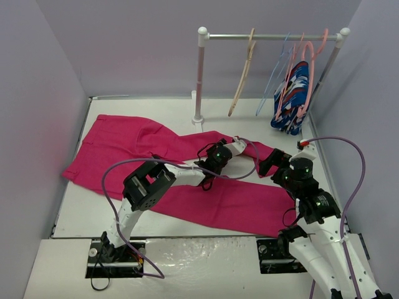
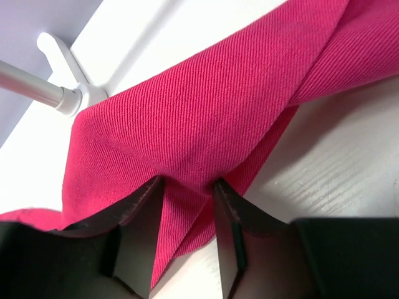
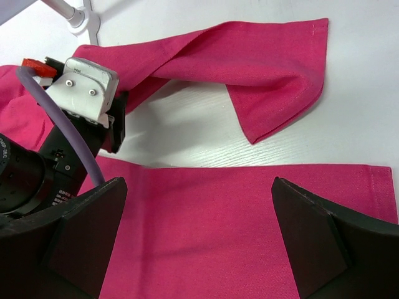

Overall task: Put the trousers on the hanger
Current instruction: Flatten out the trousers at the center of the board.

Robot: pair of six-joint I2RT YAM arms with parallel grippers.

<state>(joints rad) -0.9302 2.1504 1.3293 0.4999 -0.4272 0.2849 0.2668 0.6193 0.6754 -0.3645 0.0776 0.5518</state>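
Top view: the trousers (image 1: 187, 168) lie spread on the white surface (image 1: 81, 212), waist at the rear left, both legs running toward the right. The left claw (image 1: 215, 165) is down on the upper leg near mid-length. The right claw (image 1: 274, 165) is low at the right end of that leg. Both arms cover part of the cloth, and the left claw's tips cannot be made out from here. The hanger (image 1: 242, 81) hangs on the rail (image 1: 271, 36) at the rear, well apart from the trousers and both claws. Left wrist view: the left claw (image 2: 187, 193) is partly closed. Both fingertips (image 2: 149, 196) press against a raised fold of the trousers (image 2: 206, 112), which bunches and creases between them, and a pointed flap of cloth hangs down into the gap. The cloth runs out of frame at the left and at the top right, so waist and hems cannot be located. The rail (image 2: 31, 84) is cut off at the left edge. Right wrist view: the right claw (image 3: 199, 230) is spread to full width and has hold of nothing. It hangs over the nearer leg of the trousers (image 3: 206, 218), whose cloth is cut off at the bottom edge. The farther leg lies folded beyond, its hem end in full view. The left arm (image 3: 81, 87) hides the cloth at the left.
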